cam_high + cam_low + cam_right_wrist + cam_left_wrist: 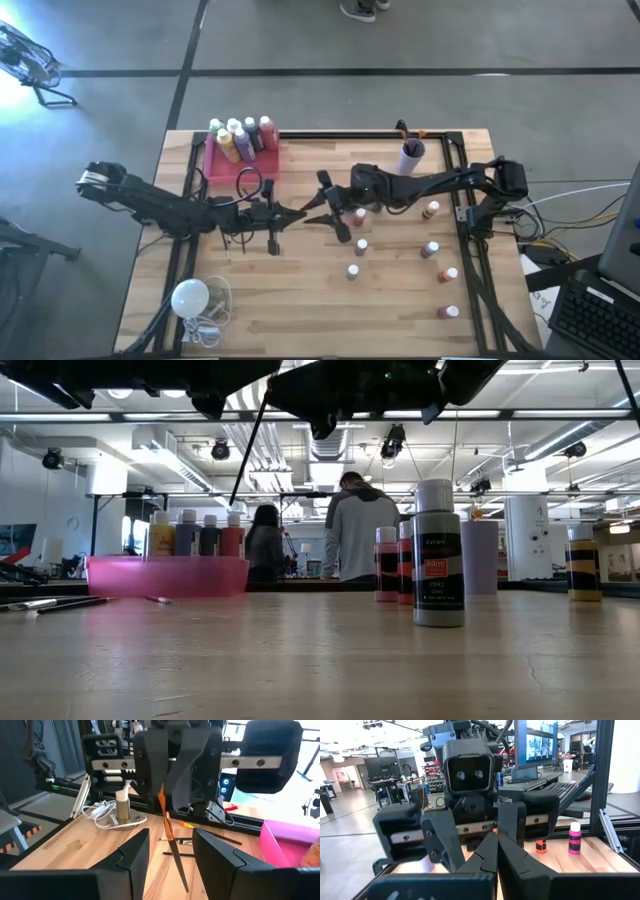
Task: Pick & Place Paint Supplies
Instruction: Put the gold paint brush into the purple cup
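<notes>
My left gripper [303,212] is shut on a thin dark-brown paintbrush [174,851] above the middle of the table. My right gripper [170,857] faces it, open; I see no touch. In the low view the brush [248,450] slants down below the arms. A pink tray [240,160] at the far left holds several larger paint bottles. Several tiny bottles [432,210] stand on the right half. A purple cup [411,156] holds brushes at the far edge. My left gripper pinches the brush at its orange end [162,800] between its two shut fingers [492,855]. The fingers come about level from the table's left side. The brush is lifted clear and slopes down from the fingers, away from my right gripper.
A white round bulb with a cord [190,297] lies at the near left corner. Loose brushes [176,841] lie on the wood near the tray. A black frame rail [470,250] runs along the table's right side. People stand in the room beyond the table [358,530].
</notes>
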Tool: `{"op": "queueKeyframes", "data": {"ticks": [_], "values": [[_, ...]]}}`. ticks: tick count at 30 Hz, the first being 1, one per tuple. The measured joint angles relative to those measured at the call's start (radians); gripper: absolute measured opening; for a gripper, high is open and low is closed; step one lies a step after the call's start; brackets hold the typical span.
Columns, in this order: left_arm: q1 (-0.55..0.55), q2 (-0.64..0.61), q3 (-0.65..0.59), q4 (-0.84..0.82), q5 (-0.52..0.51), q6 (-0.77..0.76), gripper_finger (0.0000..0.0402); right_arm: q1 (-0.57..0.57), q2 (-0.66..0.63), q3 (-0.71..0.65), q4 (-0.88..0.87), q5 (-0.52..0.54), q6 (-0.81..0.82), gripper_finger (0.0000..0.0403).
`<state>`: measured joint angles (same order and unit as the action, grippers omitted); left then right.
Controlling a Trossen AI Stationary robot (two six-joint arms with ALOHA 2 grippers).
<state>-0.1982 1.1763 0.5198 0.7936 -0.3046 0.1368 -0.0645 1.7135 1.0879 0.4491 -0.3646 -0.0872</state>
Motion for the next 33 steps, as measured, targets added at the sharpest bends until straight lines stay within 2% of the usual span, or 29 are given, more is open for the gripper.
{"op": "queueKeyframes", "data": {"ticks": [24, 33], "values": [[0.0, 0.001, -0.001, -0.001, 0.0, 0.005, 0.0001, 0.015, 0.001, 0.005, 0.022, 0.028, -0.032, 0.0018], [0.001, 0.002, -0.001, -0.029, -0.002, -0.032, 0.0015, 0.015, 0.001, 0.004, -0.014, 0.045, -0.028, 0.0017]]}}
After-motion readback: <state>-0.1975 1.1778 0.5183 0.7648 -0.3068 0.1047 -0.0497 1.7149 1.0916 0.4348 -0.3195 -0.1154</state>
